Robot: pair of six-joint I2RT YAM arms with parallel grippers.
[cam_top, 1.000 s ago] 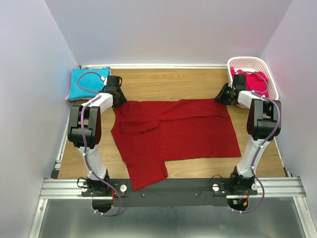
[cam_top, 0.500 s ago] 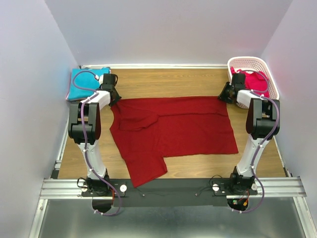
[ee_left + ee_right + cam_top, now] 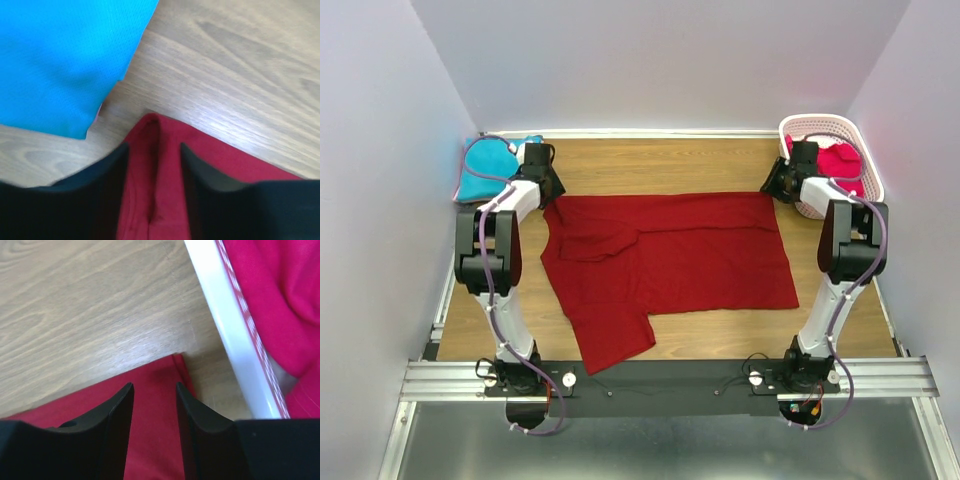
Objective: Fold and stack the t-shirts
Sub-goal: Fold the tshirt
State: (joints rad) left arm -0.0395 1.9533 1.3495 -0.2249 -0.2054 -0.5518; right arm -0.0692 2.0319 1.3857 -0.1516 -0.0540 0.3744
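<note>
On the wood-grain table (image 3: 660,165), boxed in by plain pale walls (image 3: 650,60): three tees, one basket, two arms. Dark red tee (image 3: 700,260) spread flat at centre, one sleeve trailing to 7 o'clock. Turquoise tee (image 3: 476,184) at 10 o'clock. Pink tee (image 3: 840,160) in the white basket (image 3: 817,124) at 2 o'clock. Left gripper (image 3: 154,150) over the red tee's 10 o'clock corner, jaws apart, a cloth ridge lying loose between them. Right gripper (image 3: 155,390) over its 2 o'clock corner, jaws narrowly apart, gripping nothing.
</note>
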